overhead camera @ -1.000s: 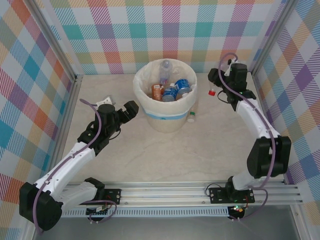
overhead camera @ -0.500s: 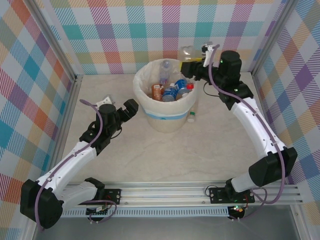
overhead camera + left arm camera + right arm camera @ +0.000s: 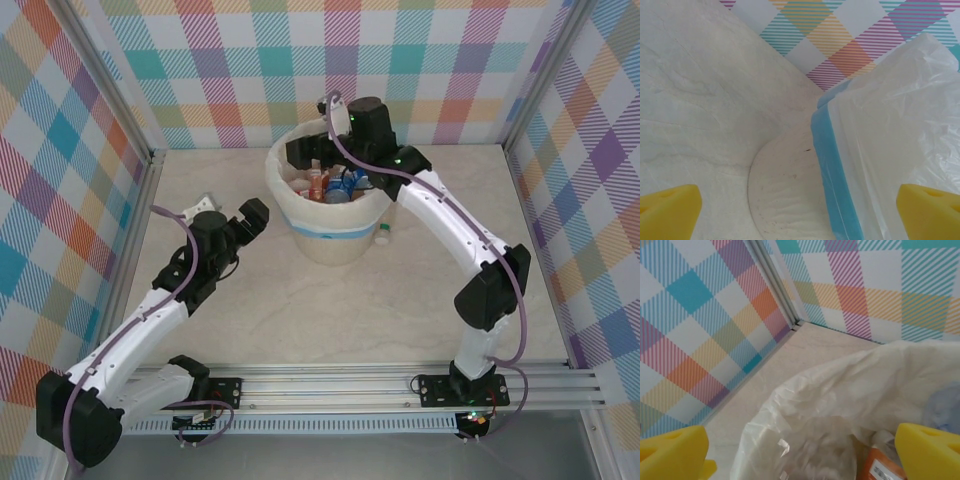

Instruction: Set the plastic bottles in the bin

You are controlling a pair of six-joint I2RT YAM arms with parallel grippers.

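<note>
The bin, a cream bucket with a pale liner and a light blue band, stands at the back middle of the table. Several plastic bottles lie inside it, among them an orange-labelled one and a blue-labelled one. My right gripper hangs open over the bin's far-left rim, nothing between its yellow fingertips. The right wrist view looks down on the liner and the orange-labelled bottle. My left gripper stands open just left of the bin, its pads empty, facing the blue band.
One more bottle with a white cap lies on the table against the bin's right side, partly hidden under the right arm. Checked walls close the table at left, back and right. The rail with the arm bases runs along the near edge.
The right arm swung from the back right corner to over the bin, carrying a bottle, and its jaws have opened with the bottle gone from them. The left arm barely moved.
</note>
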